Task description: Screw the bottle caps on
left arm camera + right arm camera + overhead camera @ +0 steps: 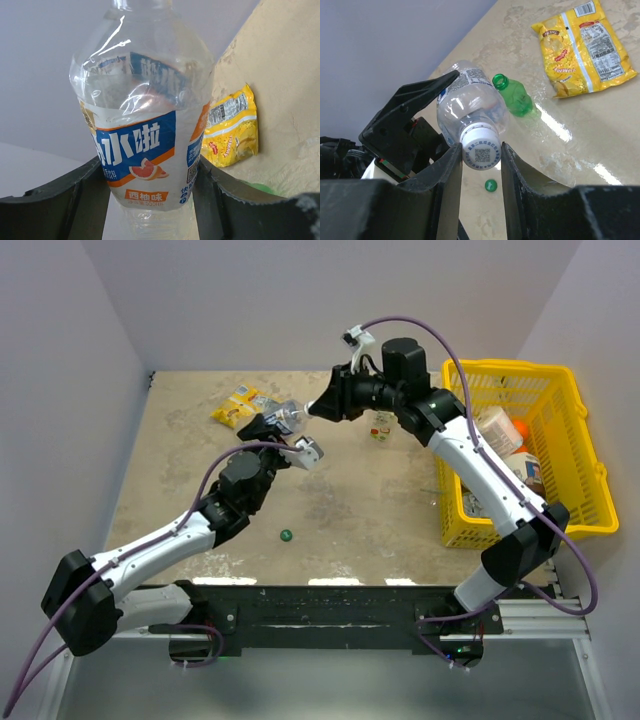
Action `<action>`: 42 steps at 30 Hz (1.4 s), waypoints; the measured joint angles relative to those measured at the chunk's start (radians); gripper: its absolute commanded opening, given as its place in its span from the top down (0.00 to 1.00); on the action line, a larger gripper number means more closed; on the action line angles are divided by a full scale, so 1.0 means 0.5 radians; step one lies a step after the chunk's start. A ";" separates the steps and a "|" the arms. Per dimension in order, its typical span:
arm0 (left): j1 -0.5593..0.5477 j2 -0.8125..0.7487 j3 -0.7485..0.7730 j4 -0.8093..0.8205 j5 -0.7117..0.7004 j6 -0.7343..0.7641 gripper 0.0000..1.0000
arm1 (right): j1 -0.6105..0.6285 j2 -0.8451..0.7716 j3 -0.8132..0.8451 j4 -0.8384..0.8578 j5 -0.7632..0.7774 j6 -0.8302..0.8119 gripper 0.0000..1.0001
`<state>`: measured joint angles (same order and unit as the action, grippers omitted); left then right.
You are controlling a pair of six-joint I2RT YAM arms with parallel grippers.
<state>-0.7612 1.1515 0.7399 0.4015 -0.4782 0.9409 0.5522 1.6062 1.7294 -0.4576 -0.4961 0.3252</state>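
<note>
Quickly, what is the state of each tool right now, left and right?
Left tool: closed, holding the clear bottle.
Right tool: opening around the white cap of that bottle.

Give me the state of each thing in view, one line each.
clear bottle, white cap on its neck
left claw, shut on clear bottle
right claw, opening around white cap
green bottle, uncapped
green cap, loose on the table
yellow packet, lying flat

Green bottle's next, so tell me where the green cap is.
Top view: the green cap lies loose on the table, left of centre, just right of the left arm.
</note>
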 measured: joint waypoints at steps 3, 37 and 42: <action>-0.002 0.000 0.043 -0.083 0.037 -0.112 1.00 | -0.004 0.001 0.001 0.003 -0.011 -0.025 0.34; 0.278 -0.381 0.193 -0.762 1.212 -1.287 1.00 | -0.155 -0.733 -1.320 -0.815 0.383 -2.300 0.36; 0.279 -0.381 0.192 -0.762 1.305 -1.307 1.00 | -0.024 -0.983 -1.508 -1.044 0.384 -2.735 0.37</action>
<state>-0.6216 0.9607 0.8360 0.0204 0.1741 0.2874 0.5404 1.1145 0.9756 -0.9798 -0.3042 -1.0424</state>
